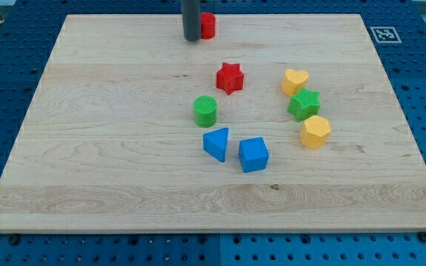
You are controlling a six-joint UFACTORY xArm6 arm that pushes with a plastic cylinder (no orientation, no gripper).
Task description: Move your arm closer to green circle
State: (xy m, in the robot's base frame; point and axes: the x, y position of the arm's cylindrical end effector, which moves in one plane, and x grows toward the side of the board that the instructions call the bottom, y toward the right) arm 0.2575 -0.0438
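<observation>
The green circle (pixel 205 110) sits near the middle of the worktop, free on its top side, so a straight approach looks open. Just below it lie a blue triangle (pixel 216 143) and a blue cube (pixel 254 154); a red star (pixel 229 77) stands up-right of it. My tip (pixel 192 39) rests by the top edge, touching a red cylinder (pixel 208 26), well apart from the circle. The rod carries no claw to open or close.
</observation>
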